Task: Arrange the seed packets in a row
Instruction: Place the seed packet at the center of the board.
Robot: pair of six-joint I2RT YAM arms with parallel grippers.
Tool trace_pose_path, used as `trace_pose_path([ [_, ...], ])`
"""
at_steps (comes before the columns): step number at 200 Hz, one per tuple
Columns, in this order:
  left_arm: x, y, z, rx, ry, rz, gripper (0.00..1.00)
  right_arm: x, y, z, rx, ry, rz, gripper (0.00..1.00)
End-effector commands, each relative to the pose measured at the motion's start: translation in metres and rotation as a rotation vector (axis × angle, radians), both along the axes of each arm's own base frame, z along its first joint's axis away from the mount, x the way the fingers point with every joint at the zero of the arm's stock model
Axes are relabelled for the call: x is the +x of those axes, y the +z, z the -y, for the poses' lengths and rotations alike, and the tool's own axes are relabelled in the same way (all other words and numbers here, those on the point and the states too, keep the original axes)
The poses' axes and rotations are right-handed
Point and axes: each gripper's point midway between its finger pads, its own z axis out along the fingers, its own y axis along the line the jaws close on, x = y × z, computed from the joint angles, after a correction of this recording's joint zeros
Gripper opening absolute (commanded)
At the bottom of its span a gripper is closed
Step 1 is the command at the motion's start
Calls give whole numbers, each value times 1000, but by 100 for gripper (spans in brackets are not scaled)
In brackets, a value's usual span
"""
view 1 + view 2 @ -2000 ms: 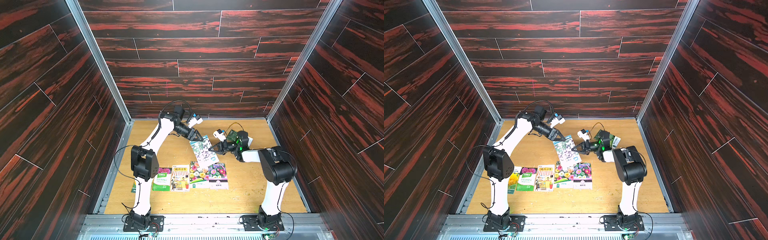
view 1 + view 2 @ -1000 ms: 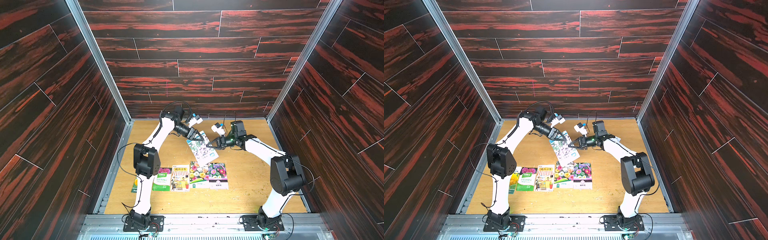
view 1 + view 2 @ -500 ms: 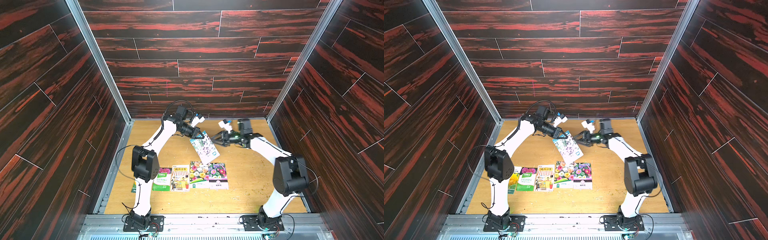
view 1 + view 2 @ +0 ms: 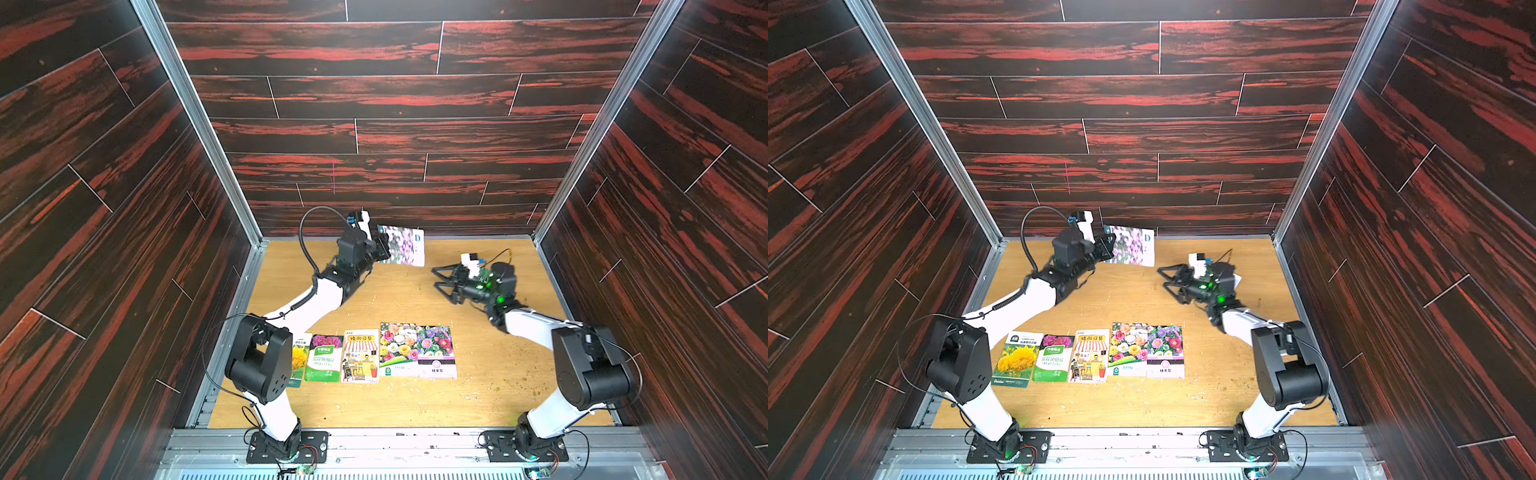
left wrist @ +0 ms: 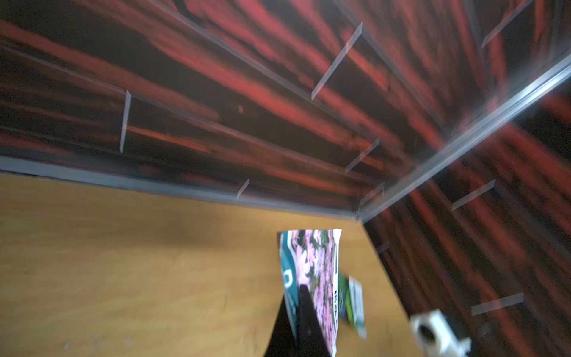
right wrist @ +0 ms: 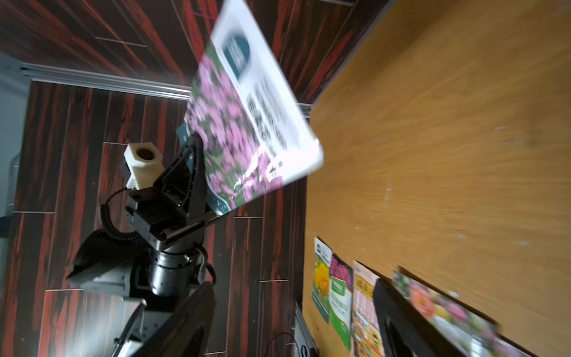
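Note:
A seed packet with pink flowers [image 4: 402, 250] [image 4: 1133, 246] hangs upright in the air near the back wall, and my left gripper [image 4: 384, 249] [image 4: 1111, 245] is shut on its edge. In the left wrist view the black fingers [image 5: 306, 321] pinch this packet [image 5: 318, 272]; a green and white packet [image 5: 352, 301] lies on the table behind it. My right gripper [image 4: 436, 278] [image 4: 1162, 277] stands open and empty to the right of the held packet. Several packets lie side by side near the front, from a yellow-flower one [image 4: 1017, 359] to a purple-flower one [image 4: 1165, 351].
The wooden table [image 4: 490, 353] is boxed in by dark red walls on three sides. The back wall [image 4: 415, 199] is close behind the held packet. My left arm's elbow [image 4: 259, 357] covers part of the row's left end. Small crumbs dot the table's front right.
The pink-flower packet passed from my right gripper to my left. The left shut on it and raised it toward the back wall; the right opened and drew back to the right.

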Motion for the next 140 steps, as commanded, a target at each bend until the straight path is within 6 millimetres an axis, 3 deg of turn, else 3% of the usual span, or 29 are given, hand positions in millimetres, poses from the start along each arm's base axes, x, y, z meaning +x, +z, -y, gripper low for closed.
trace_pose_path([
  [1,-10,72,-17,-204,173,201,0,10,35,-16,126,-72,106,81],
  [24,-18,79,-6,-313,128,197,0,17,46,-20,188,-93,146,79],
  [54,-33,82,-5,-374,116,182,0,28,48,-25,202,-91,156,76],
  [89,-43,70,-13,-367,132,152,0,28,64,-22,241,-106,227,72],
  [140,-45,53,-7,-365,109,119,0,31,72,-25,270,-90,251,68],
])
